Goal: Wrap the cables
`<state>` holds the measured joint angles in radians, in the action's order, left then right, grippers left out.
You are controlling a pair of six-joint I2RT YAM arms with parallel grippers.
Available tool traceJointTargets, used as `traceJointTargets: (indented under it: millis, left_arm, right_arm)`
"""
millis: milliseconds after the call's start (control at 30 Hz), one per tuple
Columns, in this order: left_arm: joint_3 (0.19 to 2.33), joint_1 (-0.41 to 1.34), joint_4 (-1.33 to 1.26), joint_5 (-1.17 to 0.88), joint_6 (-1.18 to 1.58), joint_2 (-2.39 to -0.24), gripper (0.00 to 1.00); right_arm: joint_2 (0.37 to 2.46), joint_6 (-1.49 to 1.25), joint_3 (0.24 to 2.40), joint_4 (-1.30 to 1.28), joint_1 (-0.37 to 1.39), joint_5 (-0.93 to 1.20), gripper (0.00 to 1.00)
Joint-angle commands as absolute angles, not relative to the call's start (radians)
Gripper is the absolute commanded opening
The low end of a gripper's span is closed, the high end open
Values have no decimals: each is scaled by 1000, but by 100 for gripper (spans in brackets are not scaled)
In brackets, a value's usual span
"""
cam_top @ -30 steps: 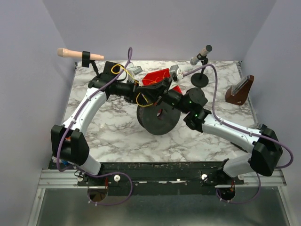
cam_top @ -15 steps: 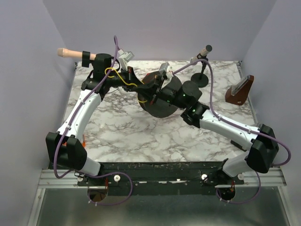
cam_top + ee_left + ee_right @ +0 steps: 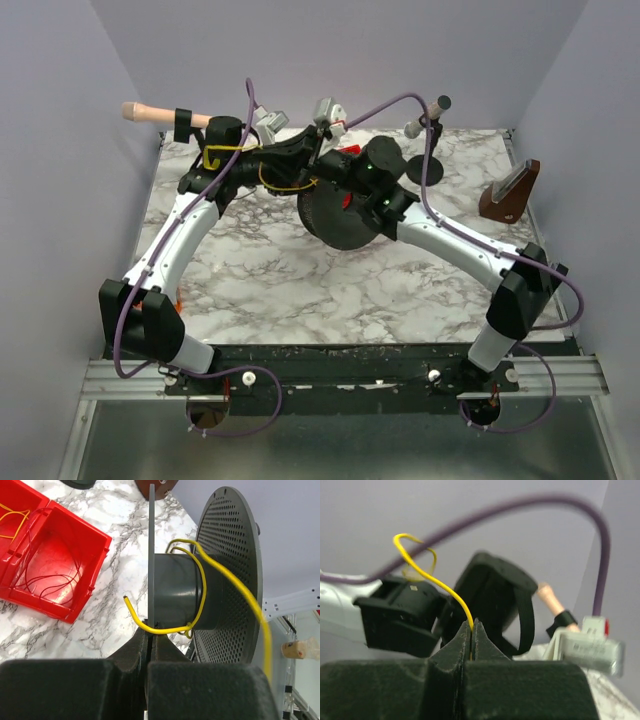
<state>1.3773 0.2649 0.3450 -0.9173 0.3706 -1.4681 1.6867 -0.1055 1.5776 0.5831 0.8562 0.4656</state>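
Observation:
A dark grey spool [image 3: 340, 225] is held on edge above the table's back middle. My left gripper [image 3: 300, 178] is shut on the spool's thin near flange [image 3: 151, 540]. A yellow cable [image 3: 200, 580] loops round the hub [image 3: 175, 590] and crosses just over the left fingertips [image 3: 165, 640], its free end sticking out to the left. Reaching leftward above the spool, my right gripper [image 3: 471, 625] is shut on the same yellow cable [image 3: 445, 587], which arcs up into a small loop. In the top view the cable [image 3: 215, 155] drapes over the left wrist.
A red bin [image 3: 50, 565] holding thin wires lies behind the spool, mostly hidden from above. At the back left a wooden-handled tool [image 3: 165, 114] juts out. A small stand [image 3: 428, 160] and a brown block [image 3: 510, 192] are at the back right. Purple arm cords arch overhead.
Both arms have swung toward the back of the table. The spool has moved back and slightly up with the left gripper. The right gripper has carried the cable up and to the left.

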Motion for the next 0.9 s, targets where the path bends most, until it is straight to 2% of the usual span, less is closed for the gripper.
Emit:
traceJointTargets:
  millis: [0,100,233,400,633,867]
  left_arm:
    - [1364,267,235,-986,446,-1448,0]
    - [1319,246,149,-1034,524,-1450,0]
    - [1241,149,-251,-1126,828,-1457,0]
    - [1298,104,-288,-1132,876,-1460,0]
    - [1408,35,-278,-1121,899,-1480,0]
    - [1398,9,-216,-1124,848,-1467,0]
  right_arm:
    - [1697,-141,1525,611,859,503,1]
    - [1666,-135,1485,617,859,532,1]
    - [1666,-199,1499,598,857,673,1]
    - [1637,-242,1430,561,857,735,1]
    - [1485,-152,1192,474,857,727,1]
    - [1277,-171,896,569,818,552,1]
